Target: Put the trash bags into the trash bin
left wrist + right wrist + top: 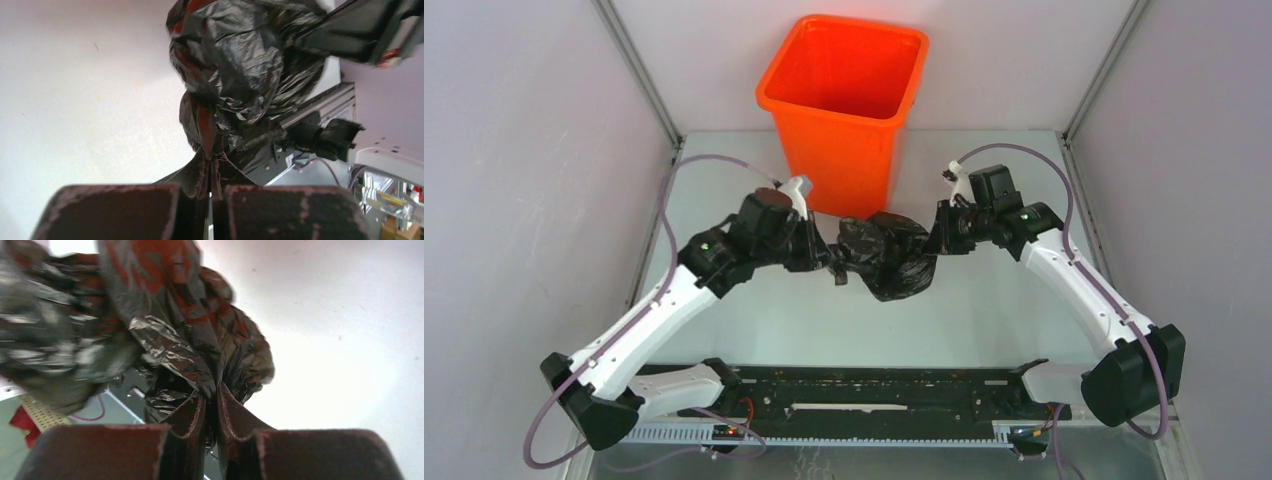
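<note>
Trash bin [839, 150] seems empty; left gripper [828, 262] and right gripper [933, 241] pinch trash bag [889, 258].

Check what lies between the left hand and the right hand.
The bunched black trash bag fills that stretch, pinched by the left hand and right hand. The top external view shows it; both wrist views confirm the pinch.

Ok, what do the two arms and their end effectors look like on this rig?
Both the left arm and right arm have white links with black joints, each trailed by a mauve cable. The left end effector and right end effector have dark, scuffed fingers.
</note>
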